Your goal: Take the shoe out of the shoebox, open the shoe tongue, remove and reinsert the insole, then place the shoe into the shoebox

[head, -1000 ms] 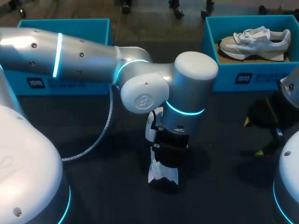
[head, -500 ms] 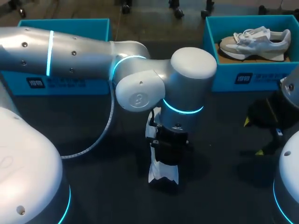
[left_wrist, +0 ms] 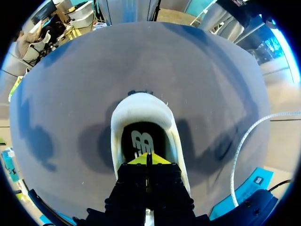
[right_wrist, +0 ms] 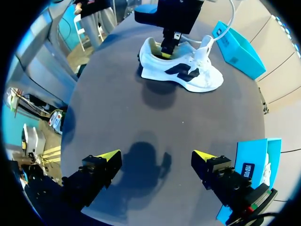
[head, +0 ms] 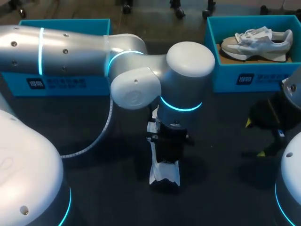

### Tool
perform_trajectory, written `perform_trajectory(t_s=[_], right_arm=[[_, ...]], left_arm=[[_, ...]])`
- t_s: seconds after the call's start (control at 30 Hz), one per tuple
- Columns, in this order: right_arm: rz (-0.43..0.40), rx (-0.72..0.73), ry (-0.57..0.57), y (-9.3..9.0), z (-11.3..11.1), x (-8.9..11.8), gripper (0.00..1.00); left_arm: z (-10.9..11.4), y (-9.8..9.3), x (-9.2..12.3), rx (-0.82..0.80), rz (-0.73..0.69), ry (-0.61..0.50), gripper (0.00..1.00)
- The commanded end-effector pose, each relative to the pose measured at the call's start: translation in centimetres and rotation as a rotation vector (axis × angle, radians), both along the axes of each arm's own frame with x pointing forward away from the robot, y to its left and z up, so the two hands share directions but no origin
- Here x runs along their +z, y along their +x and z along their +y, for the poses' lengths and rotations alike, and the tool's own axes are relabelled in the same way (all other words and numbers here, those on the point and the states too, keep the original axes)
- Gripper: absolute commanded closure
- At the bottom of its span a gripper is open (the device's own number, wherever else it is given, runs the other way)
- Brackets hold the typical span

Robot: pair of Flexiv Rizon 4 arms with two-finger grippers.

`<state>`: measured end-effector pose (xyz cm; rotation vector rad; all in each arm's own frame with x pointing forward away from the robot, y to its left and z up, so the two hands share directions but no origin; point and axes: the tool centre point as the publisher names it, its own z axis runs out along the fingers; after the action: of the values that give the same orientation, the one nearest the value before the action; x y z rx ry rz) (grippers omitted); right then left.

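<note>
Dark worktop (head: 108, 197) under everything.

From 9 o'clock, left arm (head: 70, 52): reaching past the middle, wrist straight down over the shoe (head: 164, 175).
- Against a second ago: elbow and wrist housing shifted a little toward 9 o'clock.
- Black body of the hand lifted slightly, more white heel showing beneath it.
- Shoe itself not budged; right arm (head: 292, 89) likewise unmoved.
- Likely meaning: insole step under way, either a small upward draw still to come or a re-seat. Cannot tell which.

At 1 o'clock, right shoebox (head: 235, 77): holds a second shoe (head: 256, 42), pale, resting on brown card. Not the one being worked.

At 11 o'clock, left shoebox (head: 61, 84): interior mostly hidden behind the left arm, contents unreadable. Probably the box for the return, as a guess only.

Shoe: white, out of either box, upright on its sole at worktop centre. Heel toward 6 o'clock, laces toward 12 and under the wrist.

At 4 o'clock, right hand (right_wrist: 157, 157): well apart from the shoe, fingers spread wide, nothing between them, hovering over bare worktop.

Inside the heel opening, left hand (left_wrist: 146, 159): yellow tips pressed together, over the insole (left_wrist: 141, 139). Insole dark, lying flat in the shoe. No pinch on its edge; mere contact or none: cannot tell.
</note>
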<state>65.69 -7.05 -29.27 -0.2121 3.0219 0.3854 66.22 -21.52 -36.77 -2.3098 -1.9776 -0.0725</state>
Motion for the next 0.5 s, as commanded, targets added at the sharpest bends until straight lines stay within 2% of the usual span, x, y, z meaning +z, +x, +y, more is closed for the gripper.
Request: perform_trajectory(t_s=[0.03, 0.27, 0.33, 0.4, 0.43, 0.5], right_arm=[[-0.003, 0.0, -0.001, -0.1, 0.0, -0.1, 0.0], [-0.003, 0.0, -0.001, -0.1, 0.0, -0.1, 0.0], [-0.003, 0.0, -0.001, -0.1, 0.0, -0.1, 0.0], [-0.003, 0.0, -0.001, -0.1, 0.0, -0.1, 0.0], [-0.003, 0.0, -0.001, -0.1, 0.0, -0.1, 0.0], [-0.003, 0.0, -0.001, -0.1, 0.0, -0.1, 0.0]], left_arm=[[0.2, 0.4, 0.3, 0.013, 0.012, -0.027, 1.0], [0.3, 1.0, -0.2, 0.055, -0.009, -0.018, 1.0], [0.5, 1.2, -0.2, 0.057, -0.011, -0.018, 0.58], [0.6, 1.4, -0.1, 0.063, -0.015, -0.016, 0.24], [0.6, 1.6, -0.1, 0.063, -0.016, -0.015, 0.12], [0.6, 1.8, -0.1, 0.061, -0.016, -0.009, 0.02]])
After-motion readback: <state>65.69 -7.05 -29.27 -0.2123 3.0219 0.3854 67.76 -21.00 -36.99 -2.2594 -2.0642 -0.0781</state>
